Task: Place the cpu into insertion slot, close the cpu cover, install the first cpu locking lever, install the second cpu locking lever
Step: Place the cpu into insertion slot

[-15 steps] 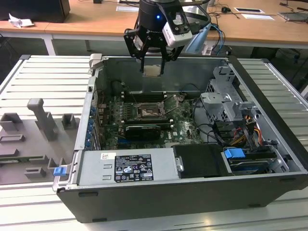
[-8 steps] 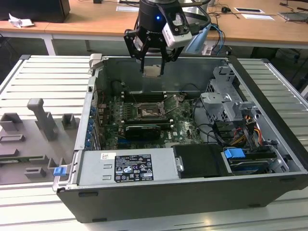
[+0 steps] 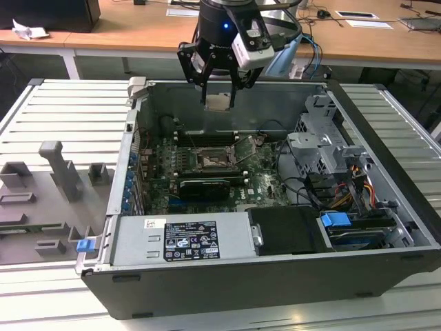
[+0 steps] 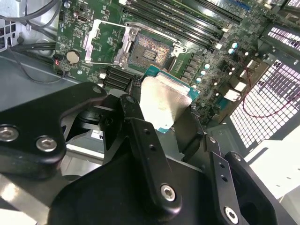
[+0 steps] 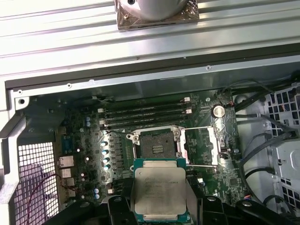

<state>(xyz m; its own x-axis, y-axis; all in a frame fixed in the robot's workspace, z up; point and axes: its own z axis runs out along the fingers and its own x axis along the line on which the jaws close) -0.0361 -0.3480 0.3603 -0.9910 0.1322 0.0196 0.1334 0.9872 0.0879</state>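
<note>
From the exterior view's left to its right, I count several grey fixture blocks (image 3: 62, 172) on the slatted table (image 3: 41, 110), one open computer case (image 3: 207, 296), and one drive cage (image 3: 324, 148) at the case's right end. One gripper (image 3: 219, 101) hangs over the case's far wall, clamped on one cpu (image 3: 219, 104). One insertion slot (image 3: 210, 160) sits mid-motherboard (image 3: 262, 183), bare, well below the chip. I see one cpu cover (image 5: 202, 146) lying open just beside the slot in the first wrist view. The fingers (image 4: 140, 136) hide the chip's side edges. The arm (image 3: 224, 21) is cut off at the top.
</note>
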